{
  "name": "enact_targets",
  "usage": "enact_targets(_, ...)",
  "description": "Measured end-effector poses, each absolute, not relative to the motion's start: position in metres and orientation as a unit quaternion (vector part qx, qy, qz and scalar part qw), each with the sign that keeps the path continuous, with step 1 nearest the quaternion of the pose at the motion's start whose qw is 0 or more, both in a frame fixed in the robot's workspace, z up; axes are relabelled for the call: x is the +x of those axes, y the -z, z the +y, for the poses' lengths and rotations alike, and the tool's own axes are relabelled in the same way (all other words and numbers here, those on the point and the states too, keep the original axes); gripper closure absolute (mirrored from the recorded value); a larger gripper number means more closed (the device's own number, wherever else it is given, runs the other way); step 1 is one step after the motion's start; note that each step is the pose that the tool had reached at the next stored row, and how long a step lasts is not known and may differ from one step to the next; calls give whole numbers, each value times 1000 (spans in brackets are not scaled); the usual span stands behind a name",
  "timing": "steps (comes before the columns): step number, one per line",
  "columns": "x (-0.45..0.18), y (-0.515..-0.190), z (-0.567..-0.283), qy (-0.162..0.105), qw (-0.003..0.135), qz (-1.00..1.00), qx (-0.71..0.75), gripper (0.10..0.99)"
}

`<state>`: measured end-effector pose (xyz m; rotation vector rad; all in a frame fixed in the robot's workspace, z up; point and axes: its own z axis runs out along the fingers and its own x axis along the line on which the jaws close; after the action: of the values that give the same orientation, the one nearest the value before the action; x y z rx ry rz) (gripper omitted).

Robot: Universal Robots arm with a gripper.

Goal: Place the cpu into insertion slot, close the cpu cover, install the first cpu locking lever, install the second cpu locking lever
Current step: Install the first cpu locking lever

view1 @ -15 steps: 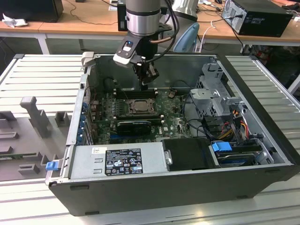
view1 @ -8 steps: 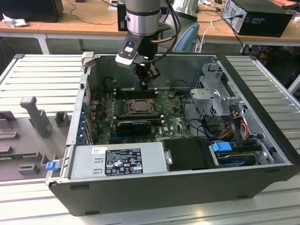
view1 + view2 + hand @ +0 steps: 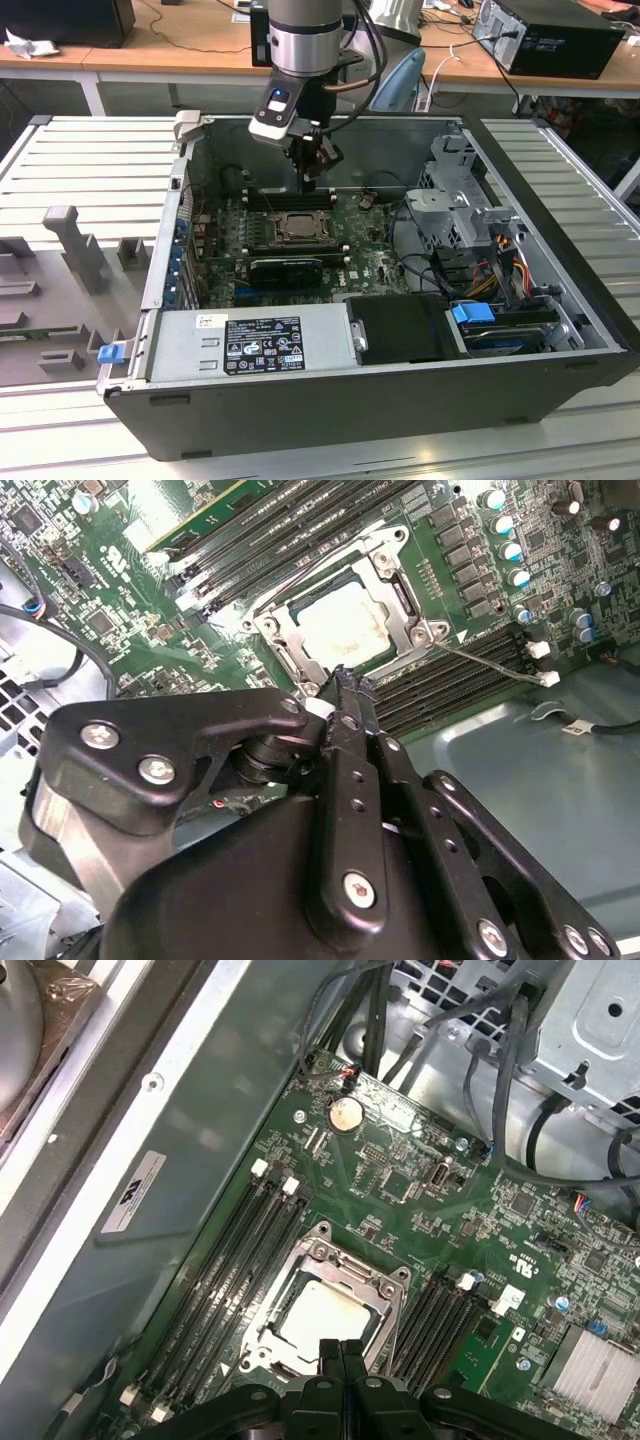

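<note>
The cpu (image 3: pixel 338 620) lies flat in the insertion slot (image 3: pixel 297 229) on the green motherboard, its pale metal face up (image 3: pixel 318 1316). The cpu cover (image 3: pixel 402 592) lies down around it as a silvery frame (image 3: pixel 345 1258). A thin metal lever rod (image 3: pixel 495 662) sticks out from one socket corner across the memory slots. My gripper (image 3: pixel 316 178) hangs just above the socket's far edge. Its black fingers are shut together with nothing between them in both wrist views (image 3: pixel 345 685) (image 3: pixel 335 1352).
The open computer case (image 3: pixel 560 330) lies on a slatted metal table. Long black memory slots (image 3: pixel 235 1250) flank the socket. A grey power supply (image 3: pixel 250 345) sits at the near side, and a drive cage (image 3: pixel 465 210) with cables at the exterior view's right. Grey fixtures (image 3: pixel 70 240) stand outside the case.
</note>
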<state>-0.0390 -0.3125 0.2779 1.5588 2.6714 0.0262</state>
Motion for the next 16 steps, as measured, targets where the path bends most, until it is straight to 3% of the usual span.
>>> enact_targets(16, -39, -278, -313, -9, 24, 882, 470, 980)
